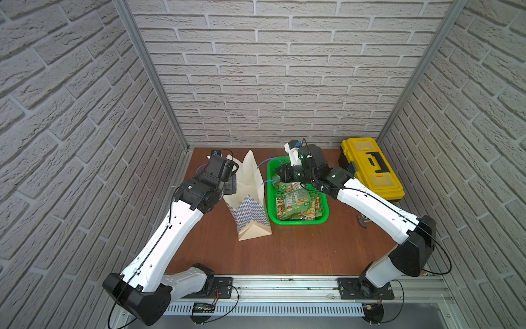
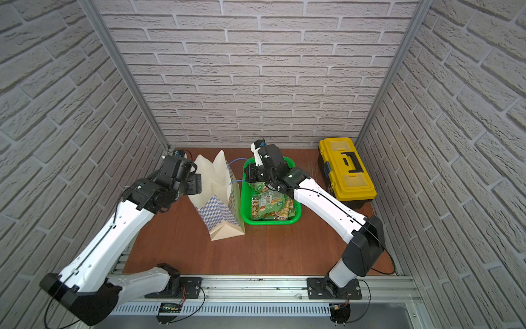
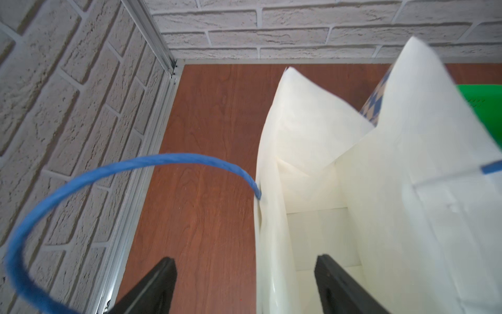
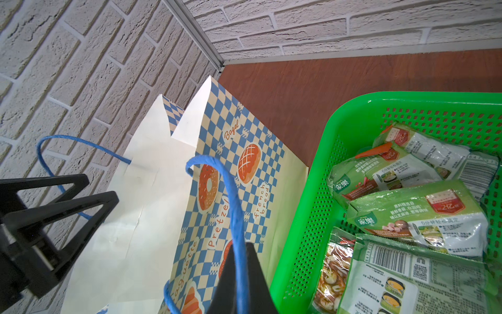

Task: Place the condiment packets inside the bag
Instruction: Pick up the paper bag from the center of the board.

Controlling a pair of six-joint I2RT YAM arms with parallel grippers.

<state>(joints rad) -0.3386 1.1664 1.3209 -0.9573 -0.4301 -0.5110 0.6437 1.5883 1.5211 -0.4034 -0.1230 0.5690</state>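
Note:
The bag [image 1: 247,205] [image 2: 219,205] stands upright and open mid-table, its white inside showing in the left wrist view [image 3: 407,190]. My left gripper [image 3: 245,259] [image 1: 232,182] is open, straddling the bag's left wall with one finger outside and one inside. My right gripper [image 4: 239,248] [image 1: 277,172] is shut on the bag's right blue cord handle [image 4: 233,206], above the basket's far end. Several green condiment packets [image 1: 296,202] [image 4: 418,217] lie piled in the green basket [image 1: 299,222] [image 4: 312,204]. The bag's other handle [image 3: 81,179] loops free beside my left gripper.
A yellow toolbox [image 1: 370,168] [image 2: 345,168] sits at the back right against the wall. The green basket touches the bag's right side. Brick walls enclose the table on three sides, with the back left corner close to the bag.

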